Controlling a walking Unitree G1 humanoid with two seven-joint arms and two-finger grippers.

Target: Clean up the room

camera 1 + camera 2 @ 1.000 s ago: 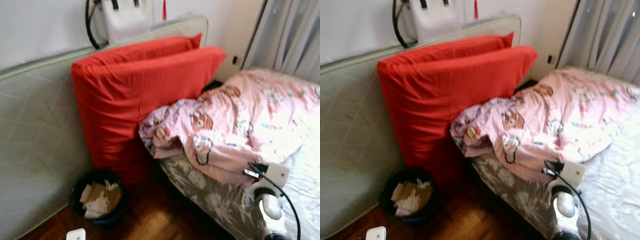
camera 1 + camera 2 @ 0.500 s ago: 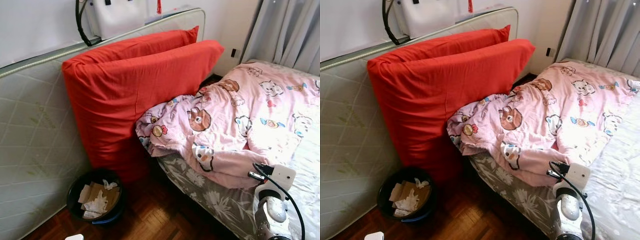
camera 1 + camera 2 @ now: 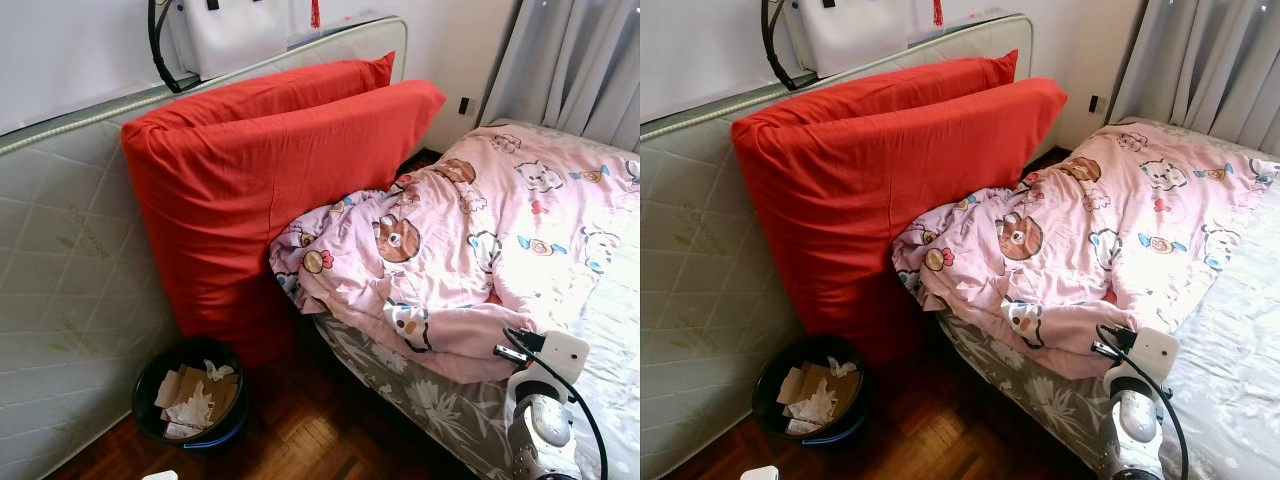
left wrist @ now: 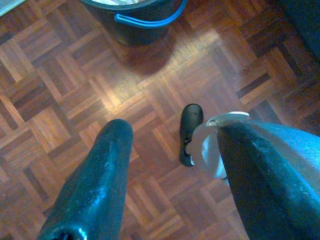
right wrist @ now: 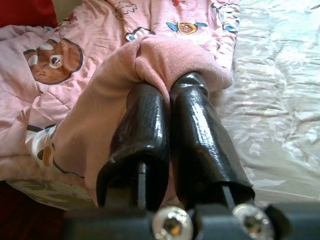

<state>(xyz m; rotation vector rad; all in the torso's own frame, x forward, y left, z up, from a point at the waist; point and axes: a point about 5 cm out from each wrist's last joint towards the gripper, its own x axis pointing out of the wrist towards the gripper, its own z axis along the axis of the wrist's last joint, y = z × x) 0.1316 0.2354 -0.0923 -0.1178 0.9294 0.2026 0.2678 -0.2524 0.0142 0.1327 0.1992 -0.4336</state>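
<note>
Bedroom scene with the pink blanket (image 3: pixel 470 250) bunched toward the near corner of the bed (image 3: pixel 1230 370), its outer fold overhanging the grey floral mattress side (image 3: pixel 420 400). Compared with the head views of 0.5 s and 1.0 s ago, the lower fold of the blanket now lies a little nearer the right arm, and its cartoon patch sits lower on the hanging edge; the small shift of the whole picture is camera motion, not motion of the furniture. In the right wrist view the right gripper (image 5: pixel 165 90) has its 2 fingers (image 5: pixel 142 130) pressed together on a pink fold, with cloth wrapped over and around the fingertips, so the blanket is judged to be held and the present step to be drawing it out flat across the bed. The white sheet (image 5: pixel 280 85) lies bare just beyond the fingers on one side, the crumpled blanket on the other. The left gripper (image 4: pixel 165 165) hangs over the parquet floor (image 4: pixel 65 95) with its 2 fingers spread apart and nothing between them; a small dark object (image 4: pixel 190 132) lies on the floor between the fingertips, its nature unclear. The dark bin (image 3: pixel 190 405) of paper scraps stands ahead of the left fingers, cut off in the wrist view. Hidden: the far end of the bed, the part of the blanket inside the grip, and a white item (image 3: pixel 160 476) cropped at the frame edge.
</note>
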